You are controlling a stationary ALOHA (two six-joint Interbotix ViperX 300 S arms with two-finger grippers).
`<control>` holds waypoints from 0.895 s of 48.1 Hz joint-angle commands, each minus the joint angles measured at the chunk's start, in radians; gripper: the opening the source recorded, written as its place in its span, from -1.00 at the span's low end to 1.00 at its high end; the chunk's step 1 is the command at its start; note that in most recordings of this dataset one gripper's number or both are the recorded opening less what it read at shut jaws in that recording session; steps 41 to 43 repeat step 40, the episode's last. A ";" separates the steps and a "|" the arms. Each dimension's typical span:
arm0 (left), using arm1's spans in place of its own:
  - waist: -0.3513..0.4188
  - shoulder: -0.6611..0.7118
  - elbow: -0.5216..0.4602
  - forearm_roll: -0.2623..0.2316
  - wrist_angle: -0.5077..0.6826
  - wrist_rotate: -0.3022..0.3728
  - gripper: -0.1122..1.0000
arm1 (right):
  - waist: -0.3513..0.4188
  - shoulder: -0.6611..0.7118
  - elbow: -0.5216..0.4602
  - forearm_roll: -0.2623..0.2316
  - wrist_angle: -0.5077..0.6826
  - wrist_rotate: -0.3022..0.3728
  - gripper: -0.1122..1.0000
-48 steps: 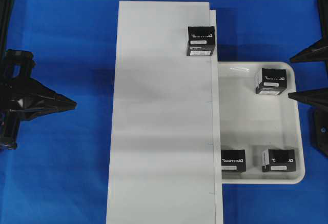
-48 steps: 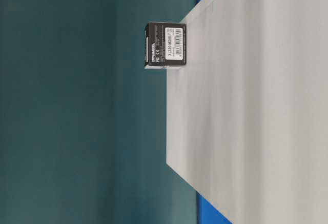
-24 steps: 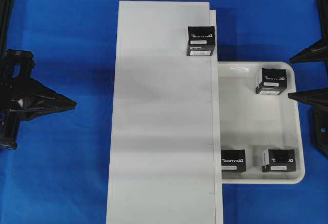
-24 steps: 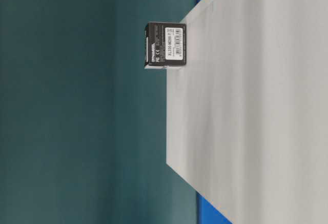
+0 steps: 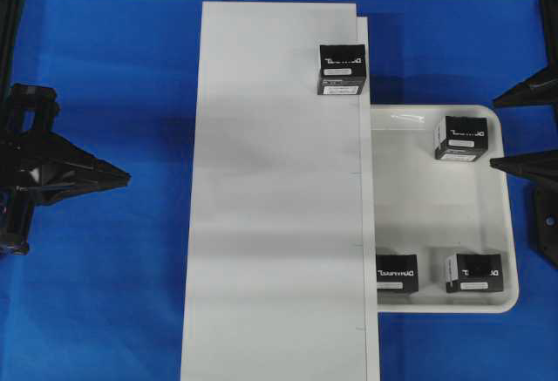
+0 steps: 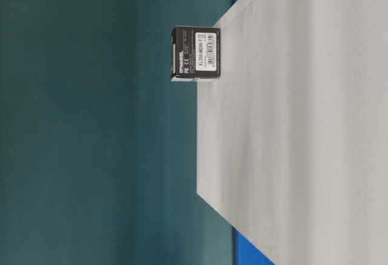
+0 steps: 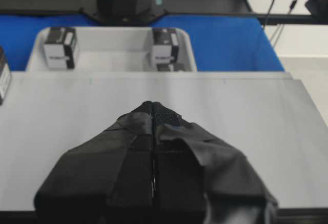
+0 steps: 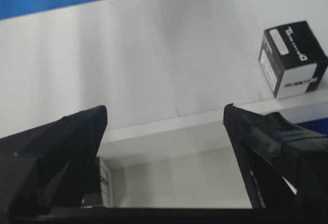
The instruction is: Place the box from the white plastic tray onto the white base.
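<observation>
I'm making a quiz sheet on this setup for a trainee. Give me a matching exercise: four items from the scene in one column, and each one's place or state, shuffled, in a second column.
Column 1
1. left gripper
2. right gripper
3. box on the white base
4. white plastic tray

Column 2
A. holds three black boxes
B. jaws shut, holding nothing
C. stands near the board's far right edge in the overhead view
D. jaws wide open, empty

Pairs: 1-B, 2-D, 3-C, 4-A
</observation>
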 commanded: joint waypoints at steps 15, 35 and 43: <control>0.000 0.005 -0.020 0.003 -0.006 0.000 -0.93 | -0.002 0.002 -0.005 0.005 -0.005 0.003 0.98; -0.002 0.005 -0.018 0.003 -0.006 -0.009 -0.93 | -0.002 -0.002 0.011 -0.002 -0.003 0.020 0.98; 0.000 -0.005 -0.008 0.003 -0.005 -0.048 -0.93 | -0.005 -0.006 0.028 -0.003 -0.005 0.021 0.98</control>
